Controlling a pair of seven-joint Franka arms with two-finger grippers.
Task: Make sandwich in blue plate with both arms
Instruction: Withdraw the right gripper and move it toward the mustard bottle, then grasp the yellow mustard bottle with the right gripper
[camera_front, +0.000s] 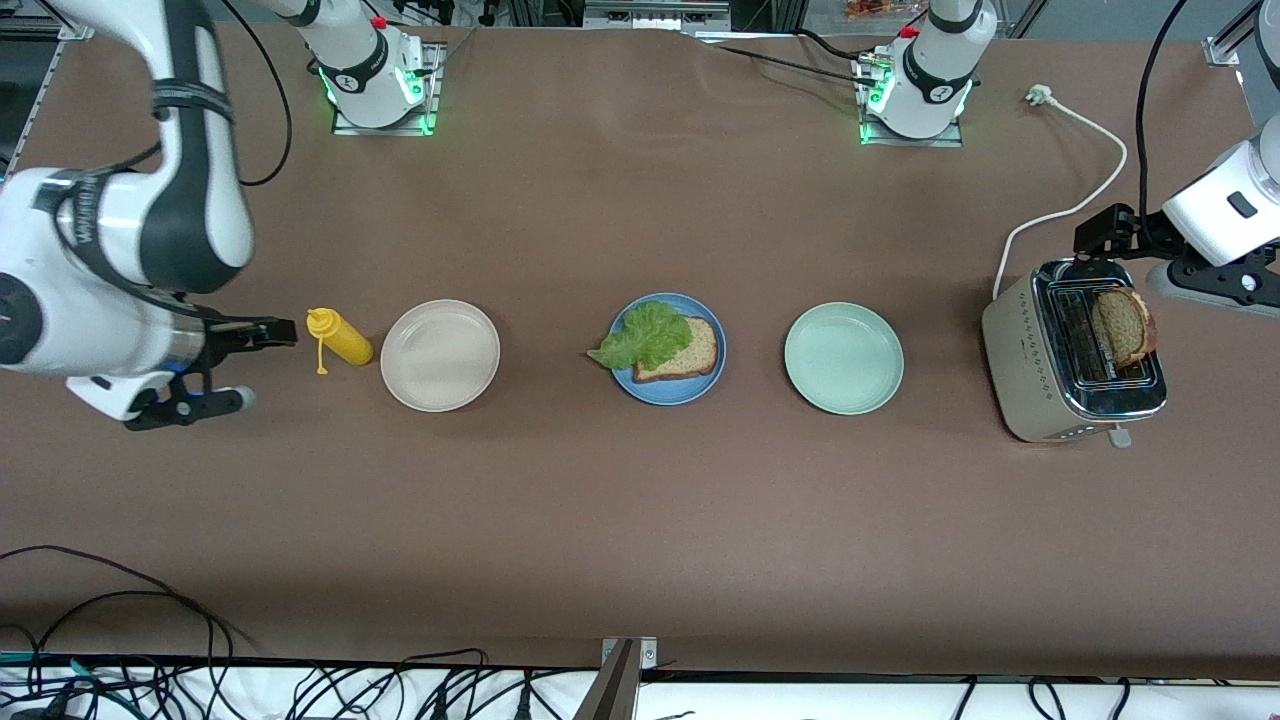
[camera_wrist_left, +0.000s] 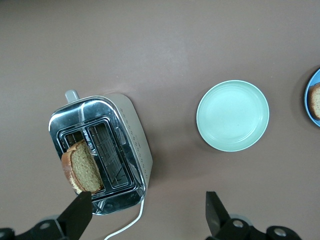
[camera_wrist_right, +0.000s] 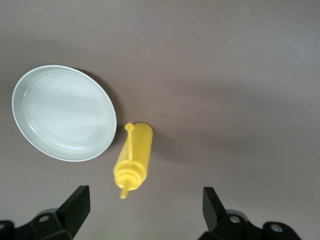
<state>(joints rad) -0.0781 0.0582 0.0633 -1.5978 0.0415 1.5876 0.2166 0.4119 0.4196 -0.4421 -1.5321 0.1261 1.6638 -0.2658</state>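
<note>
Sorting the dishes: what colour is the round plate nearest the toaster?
Pale green: the round shallow plate beside the silver toaster, clearest in the left wrist view.

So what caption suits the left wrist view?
Open left gripper over toaster holding a bread slice.

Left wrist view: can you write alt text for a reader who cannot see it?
A slice of bread stands in one slot of a silver toaster on a brown table, with the left gripper above, its fingers open. A pale green plate lies beside the toaster, empty.
</note>
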